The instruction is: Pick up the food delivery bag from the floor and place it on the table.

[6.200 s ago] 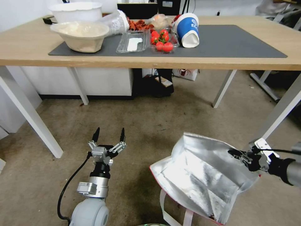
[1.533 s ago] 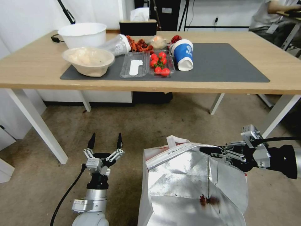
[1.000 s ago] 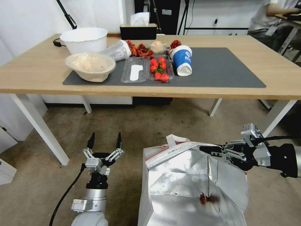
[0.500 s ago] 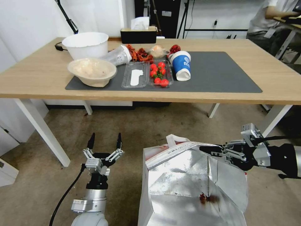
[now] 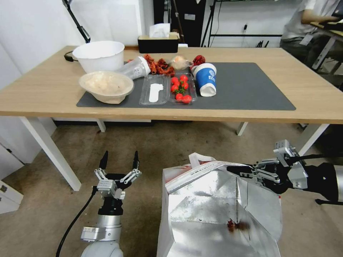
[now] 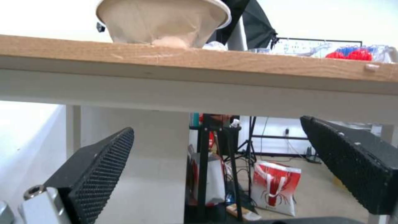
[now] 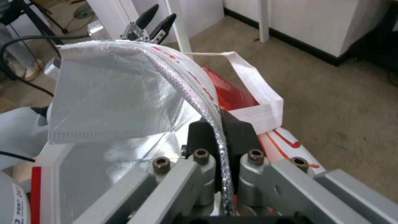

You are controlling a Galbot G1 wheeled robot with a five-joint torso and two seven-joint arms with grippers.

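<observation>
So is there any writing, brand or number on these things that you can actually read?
None reads clearly.
Blue paper cup: a white logo, too small to read.
Food delivery bag, pinched at its rim by the right gripper: dark print along the rim, too blurred.
Red-and-white bag under the table: a red drawing, no legible words.

Food delivery bag (image 5: 214, 210) cut off by head view's lower edge; base and any contact with floor (image 5: 178, 142) out of frame. Dark reddish smear on foil lining, nature unclear. Right gripper (image 5: 236, 170) fingertips partly buried behind bag rim; arm runs off right edge. In right wrist view, bag (image 7: 124, 93) rim hides gap between fingers. Left wrist view: table (image 6: 199, 65) seen edge-on from beneath, top surface hidden; red blobs at far end too blurred to identify.
</observation>
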